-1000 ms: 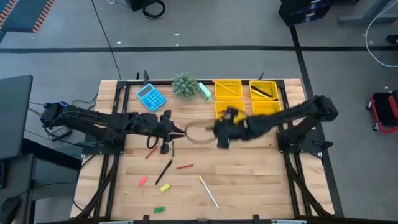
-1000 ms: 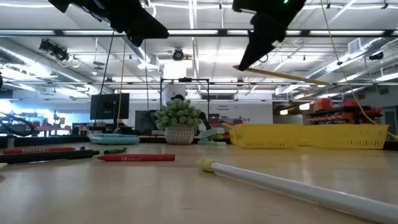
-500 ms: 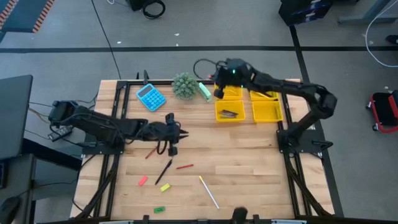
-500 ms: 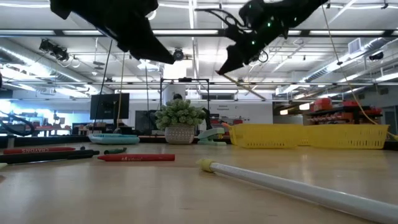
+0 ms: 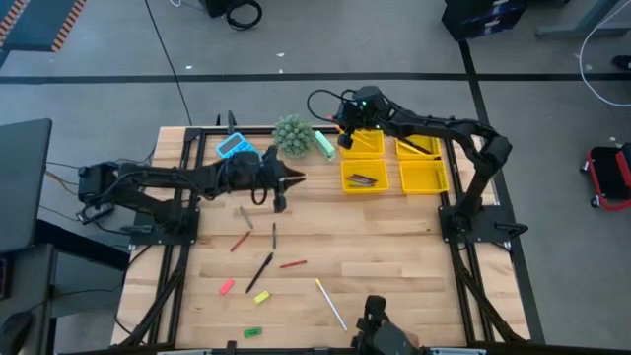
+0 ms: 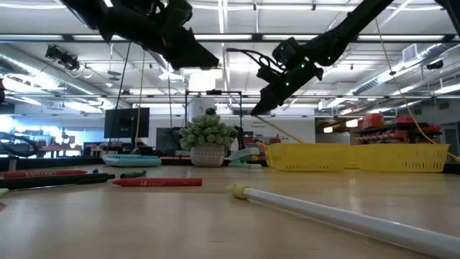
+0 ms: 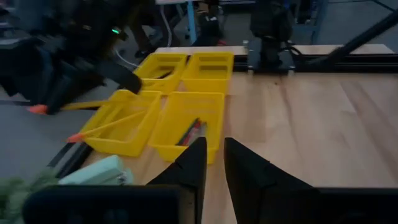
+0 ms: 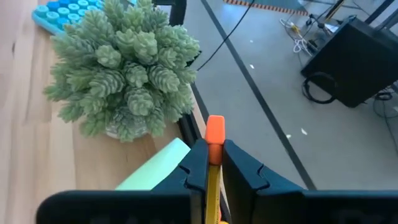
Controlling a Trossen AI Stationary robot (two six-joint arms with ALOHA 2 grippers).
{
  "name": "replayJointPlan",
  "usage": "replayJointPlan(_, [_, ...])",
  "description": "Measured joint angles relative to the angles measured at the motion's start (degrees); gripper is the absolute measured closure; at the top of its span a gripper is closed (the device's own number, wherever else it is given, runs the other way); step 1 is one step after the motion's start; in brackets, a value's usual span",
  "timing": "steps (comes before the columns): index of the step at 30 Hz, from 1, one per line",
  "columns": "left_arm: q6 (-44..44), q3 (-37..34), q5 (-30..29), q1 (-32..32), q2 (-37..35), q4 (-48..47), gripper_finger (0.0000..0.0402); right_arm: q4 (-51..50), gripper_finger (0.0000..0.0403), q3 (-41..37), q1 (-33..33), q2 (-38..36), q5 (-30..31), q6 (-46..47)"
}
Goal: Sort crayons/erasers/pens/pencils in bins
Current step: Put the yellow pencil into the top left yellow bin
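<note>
High view: right gripper (image 5: pixel 344 131) clamps pencil (image 8: pixel 214 163) above bins (image 5: pixel 361 143); crayons (image 5: pixel 366 180) inside one.

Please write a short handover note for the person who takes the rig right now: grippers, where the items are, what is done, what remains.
Right gripper: shut on a yellow pencil, above the far-left bin.
Left gripper: empty, fingers slightly apart, near the plant.
Done: crayons lie in the near-left bin; the far-right bin holds items too.
Left on the table: red crayons, a black pen, a white pencil, and pink, yellow and green erasers.
</note>
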Motion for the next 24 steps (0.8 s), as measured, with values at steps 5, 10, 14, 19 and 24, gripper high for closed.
replayJointPlan(5, [2.47, 0.00, 2.33, 4.46, 0.00, 0.58, 0.0325, 1.41, 0.0363, 0.01, -1.45, 1.72, -1.42, 1.29])
replayJointPlan(10, [5.67, 0.00, 2.88, 7.57, 0.00, 0.60, 0.0321, 2.95, 0.0363, 0.06, -2.62, 2.01, -2.14, 2.69])
replayJointPlan(14, [8.13, 0.00, 3.01, 9.81, 0.00, 1.40, 0.0323, 3.14, 0.0363, -0.21, -3.62, 2.01, -4.92, 5.27])
replayJointPlan(19, [8.26, 0.00, 2.97, 11.76, 0.00, 1.12, 0.0317, 4.81, 0.0363, -3.35, -3.57, 1.99, -5.12, 5.63])
replayJointPlan(24, [8.22, 0.00, 2.95, 11.77, 0.00, 0.47, 0.0314, 9.16, 0.0363, -6.71, -3.43, 1.99, -5.12, 6.13])
